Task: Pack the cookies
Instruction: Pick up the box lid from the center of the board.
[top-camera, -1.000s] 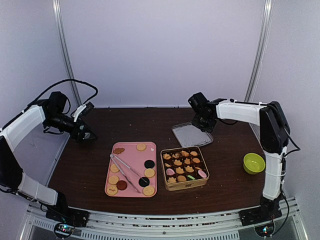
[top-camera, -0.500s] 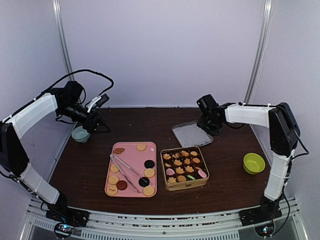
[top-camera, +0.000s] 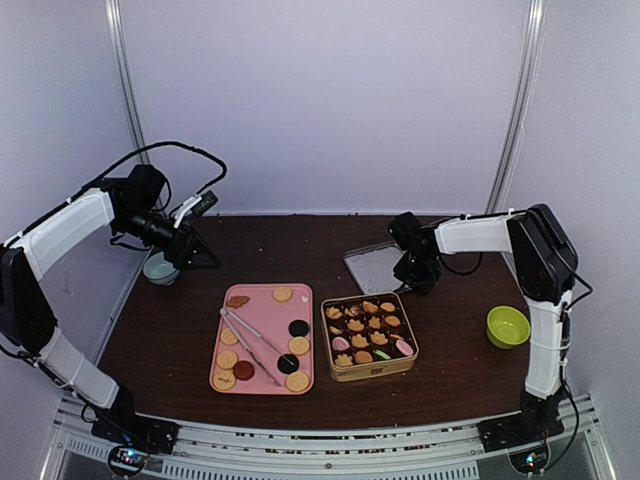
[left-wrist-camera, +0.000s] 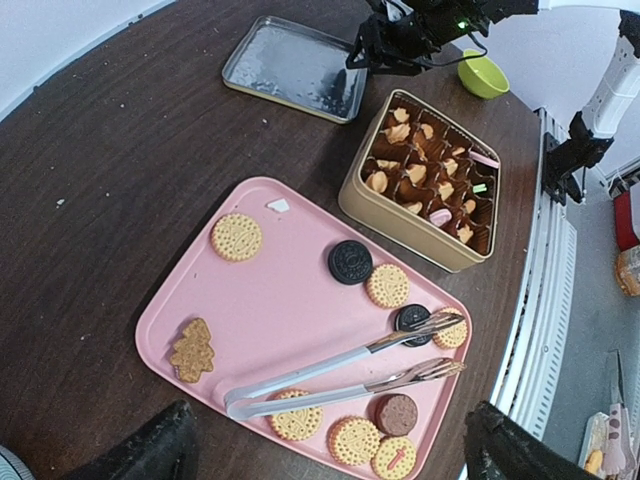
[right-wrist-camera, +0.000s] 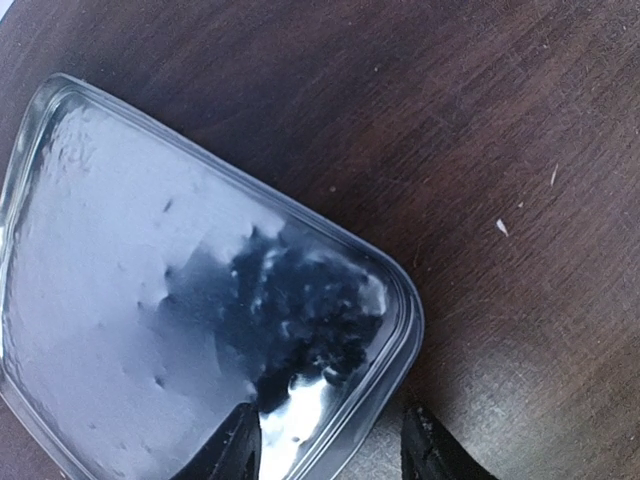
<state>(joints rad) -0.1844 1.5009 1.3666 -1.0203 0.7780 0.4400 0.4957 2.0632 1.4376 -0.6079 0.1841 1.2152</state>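
Overhead, the cookies (top-camera: 228, 359) lie on a pink tray (top-camera: 265, 312) and in a gold tin (top-camera: 372, 371) on the desk (top-camera: 450, 360); left wrist view, the left jaws spread above that tray; right wrist view, the right jaws spread astride the corner of a silver lid (right-wrist-camera: 150, 280).

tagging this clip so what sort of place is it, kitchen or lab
Likely a robot lab test cell, not a kitchen: bare white walls, metal frame posts, and a mounting rail along the table edge.

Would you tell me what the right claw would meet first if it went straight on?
Likely the silver lid: its corner lies just ahead of the right claw, though depth is unclear.
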